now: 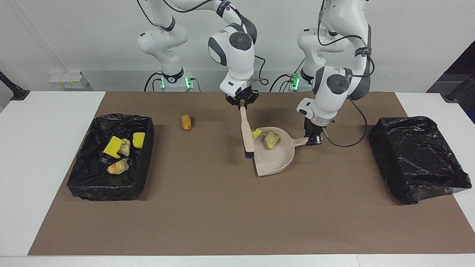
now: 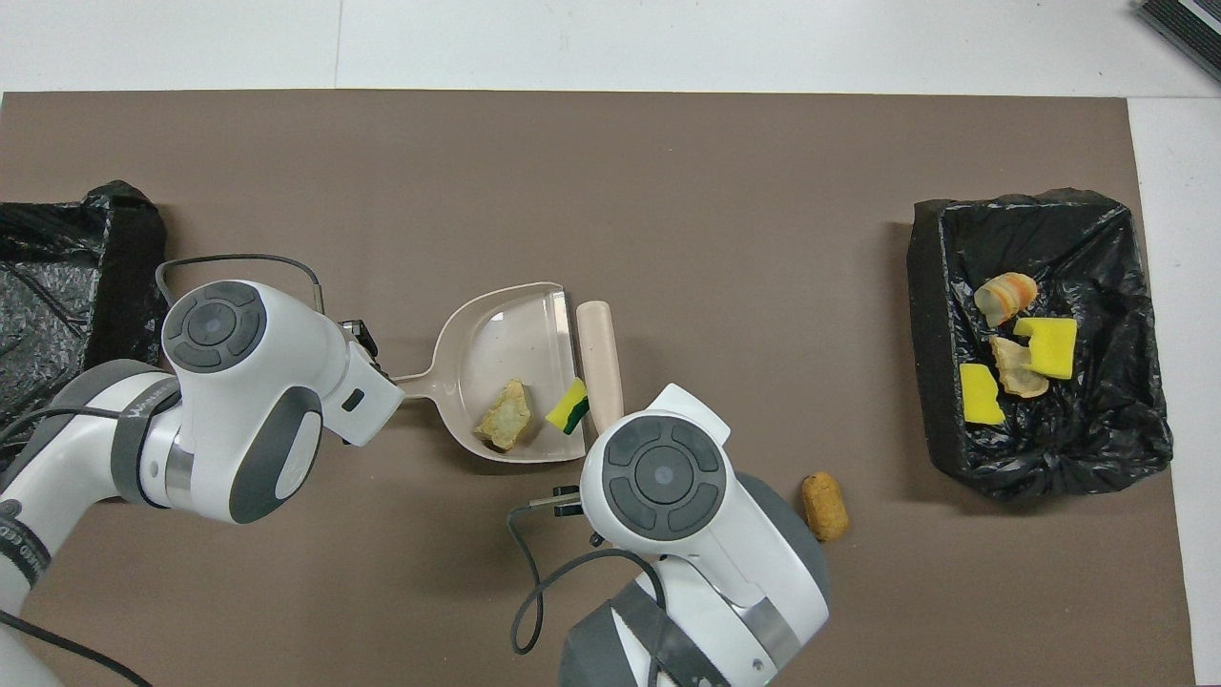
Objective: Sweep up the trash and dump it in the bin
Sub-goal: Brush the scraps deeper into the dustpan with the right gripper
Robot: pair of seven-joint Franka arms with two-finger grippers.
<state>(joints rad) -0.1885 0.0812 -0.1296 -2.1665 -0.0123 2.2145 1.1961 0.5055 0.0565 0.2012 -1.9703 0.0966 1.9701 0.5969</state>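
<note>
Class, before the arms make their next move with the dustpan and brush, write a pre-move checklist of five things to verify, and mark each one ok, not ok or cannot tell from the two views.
1. Left tool shut on the dustpan handle: ok.
2. Right tool shut on the brush: ok.
3. Load sits inside the pan: the beige lump ok; the yellow sponge wedge at the lip beside the brush, cannot tell if secure.
4. All trash collected: not ok, an orange-brown piece lies on the mat toward the right arm's end.
5. Bin holding trash not full: ok, four scraps in it; the other bin shows none.
</note>
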